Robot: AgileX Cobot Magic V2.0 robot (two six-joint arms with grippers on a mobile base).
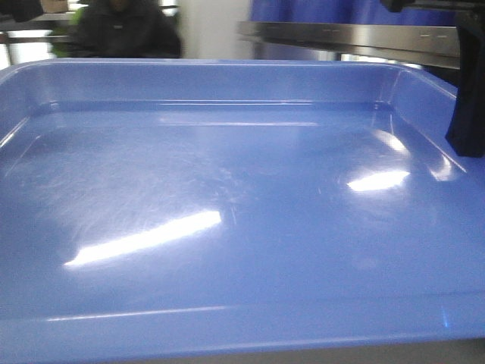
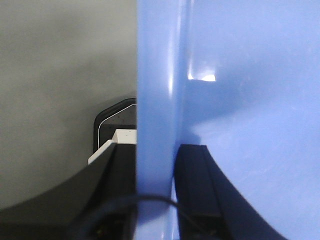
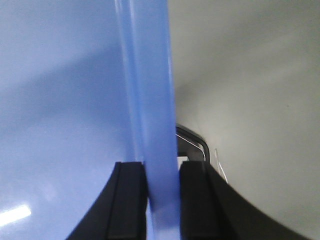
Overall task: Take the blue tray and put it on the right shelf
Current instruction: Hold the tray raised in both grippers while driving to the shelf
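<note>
Left gripper (image 2: 155,150): the two dark fingers (image 2: 196,172) stand at a narrow gap, closed on the rolled rim of the blue tray (image 2: 240,100), one finger outside the wall and one inside the basin. Right gripper (image 3: 161,167): the same pinch, mirrored on the opposite rim, with a pad (image 3: 131,180) pressed to each face of the plastic. In the front view a black shape (image 1: 466,114) overlapping the tray's right edge is probably part of the right arm.

The tray (image 1: 227,189) fills the front view, roughly level and empty, with bright ceiling glare and fine scuffs on its floor. Beyond its far rim, and higher up in the view, runs the brushed front edge of the right shelf (image 1: 356,36); the tray is not yet on it. A blurred seated person (image 1: 121,26) appears at upper left. A plain grey surface (image 2: 60,75) lies out of focus beyond both wrists; whether the tray touches it cannot be told.

Handling, as a judgement: the tray is likely light but broad, and its thin wall may flex or twist if the arms move unevenly. The glossy plastic is slippery, so the rolled rim at mid-length of the two opposite sides is the surest hold. The far rim must rise above the shelf edge before going forward.
</note>
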